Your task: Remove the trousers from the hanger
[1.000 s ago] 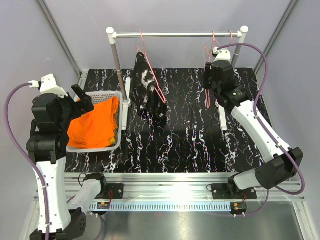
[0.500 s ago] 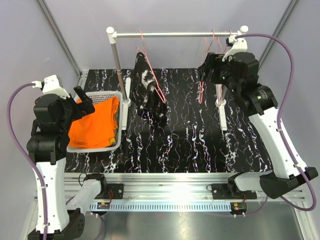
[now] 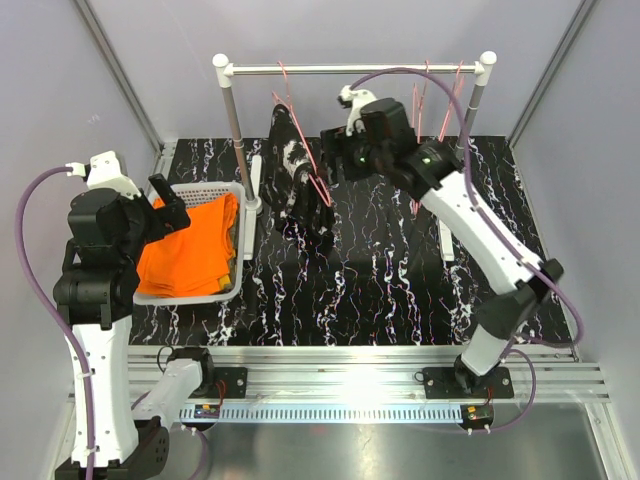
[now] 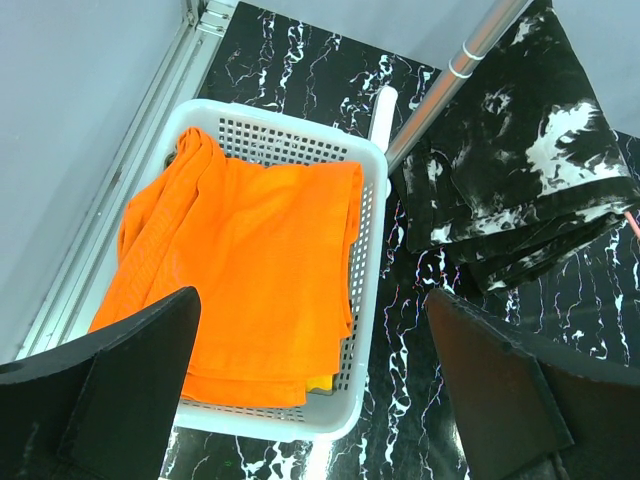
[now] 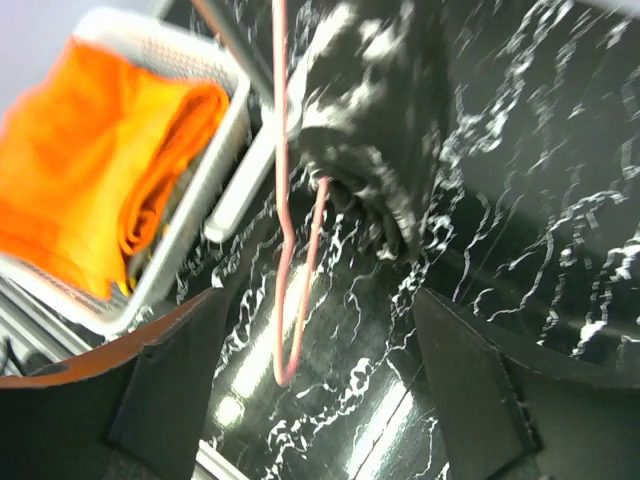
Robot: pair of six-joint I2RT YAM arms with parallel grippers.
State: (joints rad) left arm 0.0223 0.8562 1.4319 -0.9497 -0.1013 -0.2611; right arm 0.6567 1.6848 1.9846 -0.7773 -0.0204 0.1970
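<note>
Orange trousers (image 4: 250, 270) lay folded in the white basket (image 4: 372, 250) at the left of the worktop (image 3: 400, 280), and your left gripper (image 3: 168, 203) hung above them, spread wide and empty. Further right, the black trousers (image 3: 300, 195), splashed white, hung on a pink hanger (image 3: 320, 185) from the rail (image 3: 350, 70). Your right gripper (image 3: 338, 158) stood well open just beside them, holding nothing.

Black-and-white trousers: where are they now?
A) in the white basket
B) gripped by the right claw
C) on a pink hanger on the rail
C: the black-and-white trousers hang on a pink hanger from the rail, outside the basket; the right claw is open and holds nothing.
</note>
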